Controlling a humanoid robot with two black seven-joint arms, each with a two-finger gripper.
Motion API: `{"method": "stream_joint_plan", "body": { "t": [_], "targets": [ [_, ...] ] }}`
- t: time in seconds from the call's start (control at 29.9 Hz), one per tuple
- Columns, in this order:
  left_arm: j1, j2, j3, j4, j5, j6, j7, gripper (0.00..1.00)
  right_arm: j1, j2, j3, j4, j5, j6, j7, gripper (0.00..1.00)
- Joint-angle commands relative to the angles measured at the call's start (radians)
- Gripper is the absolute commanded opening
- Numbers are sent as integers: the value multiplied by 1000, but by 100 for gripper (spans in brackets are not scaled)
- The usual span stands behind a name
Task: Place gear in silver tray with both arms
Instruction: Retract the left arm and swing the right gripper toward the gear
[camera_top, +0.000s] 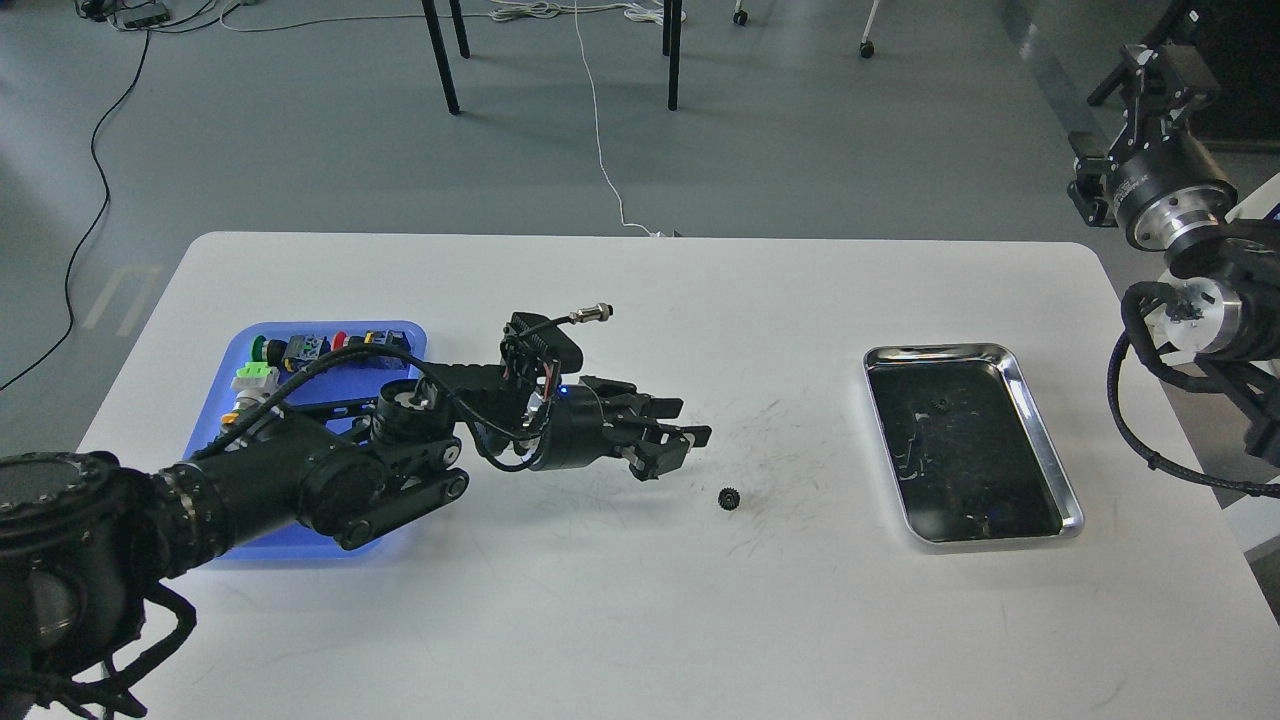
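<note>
A small black gear lies on the white table, between my left gripper and the silver tray, much closer to the gripper. The tray sits at the right, with a dark scuffed bottom and no gear in it. My left gripper hovers just left of and behind the gear, its fingers apart and empty. My right gripper is raised off the table's far right corner, away from the tray; it is dark and its fingers are wide open.
A blue plastic tray with several coloured buttons and switches sits at the left, partly under my left arm. Chair legs and cables are on the floor behind the table.
</note>
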Motion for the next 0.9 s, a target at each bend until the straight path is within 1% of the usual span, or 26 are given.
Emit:
{"method": "stream_joint_plan", "body": {
  "t": [0.0,0.03,0.17,0.3,0.4,0.53,0.67,0.74,0.87],
  "targets": [
    [-14,74,-4,-1,-78,1,0,72,2,1,-1,7,-18,3,2,94],
    [-19,93,-7,-4,-118,0,0,75,2,-1,-1,10,-24,4,2,94],
    [-25,157,-10,-6,-309,3,0,81,3,-5,-1,27,-61,4,6,94],
    [-48,226,-10,-1,-474,3,0,92,5,-14,-1,61,-102,4,9,94],
    [-49,274,-11,0,-575,4,0,95,9,-18,-1,72,-147,4,9,94],
    [-51,333,-45,-4,-713,-2,0,98,15,-25,-1,102,-213,4,2,94],
    [-46,382,-70,2,-759,-9,0,98,18,-54,-2,168,-305,4,-3,94],
    [-42,407,-97,8,-820,-31,0,98,21,-63,-2,206,-369,4,-4,94],
    [-37,433,-131,28,-965,-100,0,98,66,-88,-40,285,-533,4,-6,93]
  ]
}}
